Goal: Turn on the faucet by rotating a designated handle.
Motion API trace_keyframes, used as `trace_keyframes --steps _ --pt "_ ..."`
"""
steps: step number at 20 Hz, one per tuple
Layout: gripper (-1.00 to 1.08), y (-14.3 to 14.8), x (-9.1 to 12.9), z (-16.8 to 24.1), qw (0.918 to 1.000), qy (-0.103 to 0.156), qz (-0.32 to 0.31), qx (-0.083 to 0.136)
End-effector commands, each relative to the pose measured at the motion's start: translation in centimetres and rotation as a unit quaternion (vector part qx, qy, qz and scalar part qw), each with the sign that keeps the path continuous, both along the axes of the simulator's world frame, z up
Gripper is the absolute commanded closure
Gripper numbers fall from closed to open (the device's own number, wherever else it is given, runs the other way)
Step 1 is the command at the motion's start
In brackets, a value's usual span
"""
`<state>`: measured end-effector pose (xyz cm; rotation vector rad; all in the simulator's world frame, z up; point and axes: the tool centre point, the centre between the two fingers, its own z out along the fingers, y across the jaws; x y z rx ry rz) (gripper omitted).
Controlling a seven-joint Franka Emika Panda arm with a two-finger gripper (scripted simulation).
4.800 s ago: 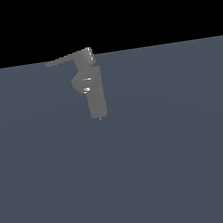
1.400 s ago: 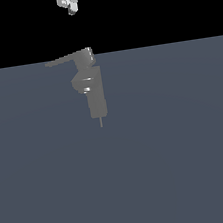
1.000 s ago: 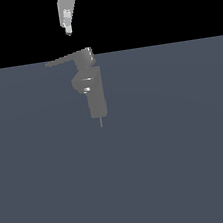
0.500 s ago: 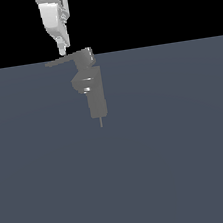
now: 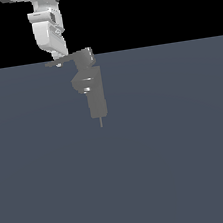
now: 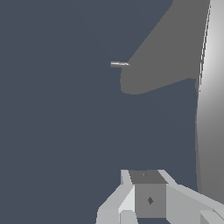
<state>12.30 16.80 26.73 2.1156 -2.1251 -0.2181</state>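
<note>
Black backdrop, claw (image 5: 60,59) behind handle (image 5: 60,62)

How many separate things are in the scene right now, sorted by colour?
White: 1, the gripper.
Grey: 2, the faucet and its handle.
Dark slate: 1, the ground surface.
Total: 4.

A flat slate-blue floor (image 5: 167,166) fills the lower part of the exterior view and runs straight across to a level horizon. Above that line the backdrop (image 5: 158,5) is plain black, with no walls, windows or furniture to be seen. The light is even and soft. In the wrist view the same blue-grey surface (image 6: 57,131) spreads unbroken.
</note>
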Motion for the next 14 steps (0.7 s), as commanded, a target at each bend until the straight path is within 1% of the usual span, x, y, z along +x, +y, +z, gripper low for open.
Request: trace_keyframes --steps 1,8,14 --pt "1.08 0.3 0.2 -0.4 1.0 0.0 -0.006 -0.003" --pt "1.08 0.4 0.2 -0.6 1.0 0.0 -0.008 -0.004" --pt "1.08 0.5 -0.8 -0.4 1.0 0.0 -0.008 -0.004"
